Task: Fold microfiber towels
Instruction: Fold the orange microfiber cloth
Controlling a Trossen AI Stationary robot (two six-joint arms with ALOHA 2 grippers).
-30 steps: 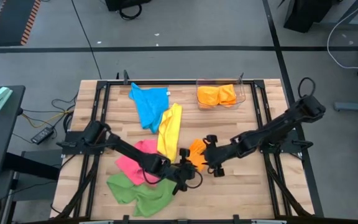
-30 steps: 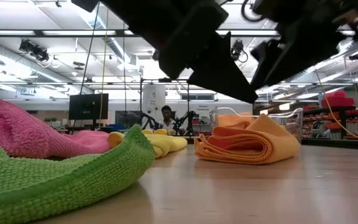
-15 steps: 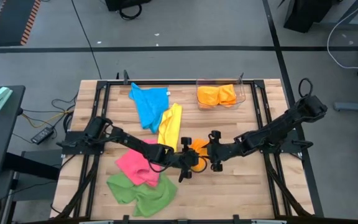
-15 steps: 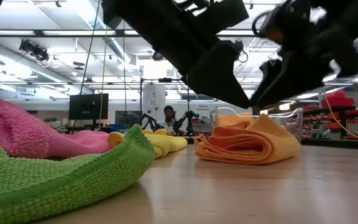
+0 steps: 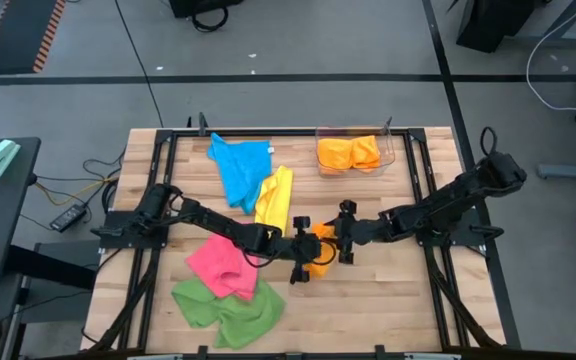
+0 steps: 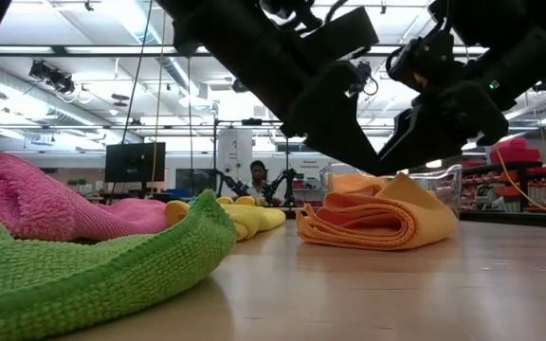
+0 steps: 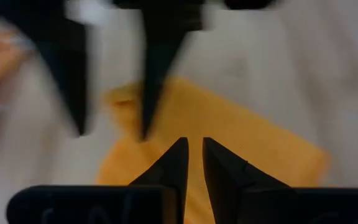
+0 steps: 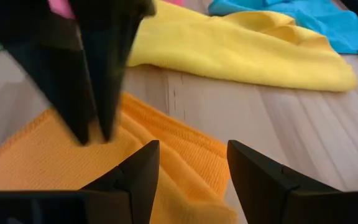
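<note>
A folded orange towel (image 5: 320, 262) lies at the table's middle, its stacked layers showing in the low view (image 6: 377, 220). My left gripper (image 7: 194, 146) hangs over its near left part with only a thin slit between the fingers and nothing in them. My right gripper (image 8: 191, 149) stands open over the towel's far right side, slanting down and facing the left one (image 6: 366, 163). Yellow (image 5: 274, 200), blue (image 5: 240, 168), pink (image 5: 223, 265) and green (image 5: 223, 305) towels lie crumpled to the left. My left gripper's fingertips (image 8: 95, 134) stand right at the orange towel's top layer (image 8: 55, 149), coming from above at a slant. I cannot tell whether they touch it. My right gripper touches nothing.
A clear bin (image 5: 388, 160) at the far edge holds folded orange towels (image 5: 350, 153). Bare wood (image 5: 388, 300) lies at the near right. Black frame rails (image 5: 423, 190) run along the table's sides. A person (image 6: 254, 180) sits in the room behind.
My left gripper has swung from beside the pink and green towels toward the table's far edge, over the orange towel. My right gripper has come down and tipped toward the same towel. The towel has stayed where it was.
</note>
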